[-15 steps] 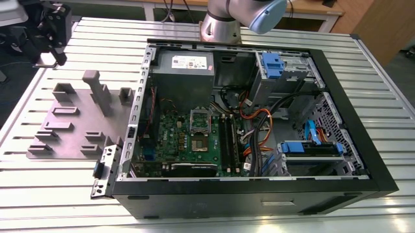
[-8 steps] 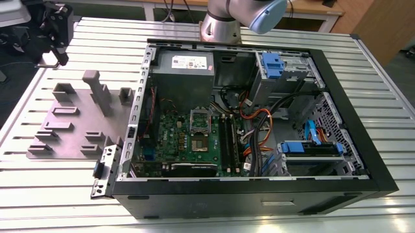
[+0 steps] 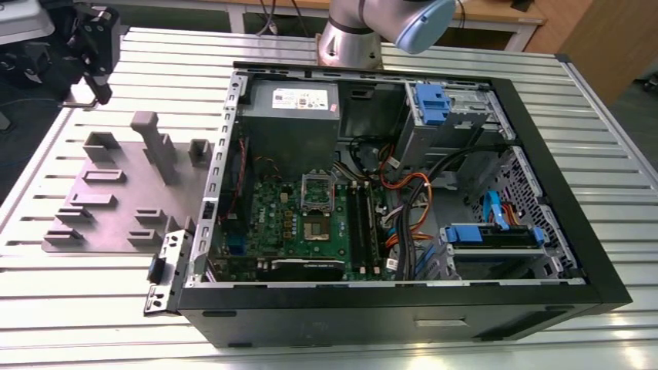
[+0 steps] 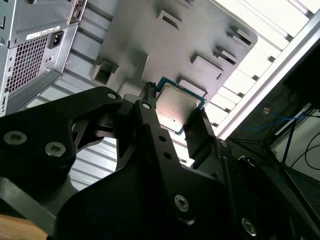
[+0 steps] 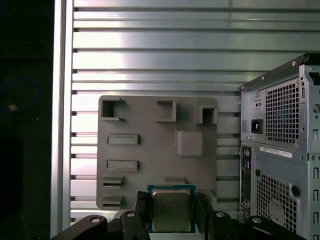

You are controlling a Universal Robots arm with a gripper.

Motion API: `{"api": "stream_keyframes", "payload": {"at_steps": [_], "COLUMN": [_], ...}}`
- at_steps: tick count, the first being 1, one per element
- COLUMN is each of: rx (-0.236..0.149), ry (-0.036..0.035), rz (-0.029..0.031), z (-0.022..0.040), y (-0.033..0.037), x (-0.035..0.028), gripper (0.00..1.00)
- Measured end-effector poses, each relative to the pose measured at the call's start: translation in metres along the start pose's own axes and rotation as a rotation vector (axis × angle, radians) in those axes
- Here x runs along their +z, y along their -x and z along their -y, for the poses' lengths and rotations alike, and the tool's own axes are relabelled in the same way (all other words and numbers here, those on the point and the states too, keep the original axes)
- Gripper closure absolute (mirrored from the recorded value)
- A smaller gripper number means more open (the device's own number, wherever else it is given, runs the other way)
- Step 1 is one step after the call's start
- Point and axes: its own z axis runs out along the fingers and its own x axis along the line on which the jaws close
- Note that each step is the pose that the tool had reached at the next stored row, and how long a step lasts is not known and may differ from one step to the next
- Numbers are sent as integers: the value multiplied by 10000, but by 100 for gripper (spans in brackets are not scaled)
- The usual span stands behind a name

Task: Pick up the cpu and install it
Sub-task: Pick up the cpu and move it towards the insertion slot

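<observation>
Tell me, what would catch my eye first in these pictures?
The open computer case dominates the exterior view, its green motherboard and orange cables laid bare on the slatted metal table. In the first wrist view, the small silvery cpu sits pinched between the black fingers of the gripper, a grey moulded tray beyond it.

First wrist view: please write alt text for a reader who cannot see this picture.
The gripper holds the cpu, a square chip with a silvery top, by two opposite edges. Behind it, a grey slotted plate lies on a ribbed metal table, beside the back of a computer case.
</observation>
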Motion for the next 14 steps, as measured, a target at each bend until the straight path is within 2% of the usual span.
{"api": "stream_keyframes", "payload": {"at_steps": [14], "rx": [0], "ry": [0], "rz": [0], "z": [-1], "y": [40], "x": [0], "gripper": [53]}}
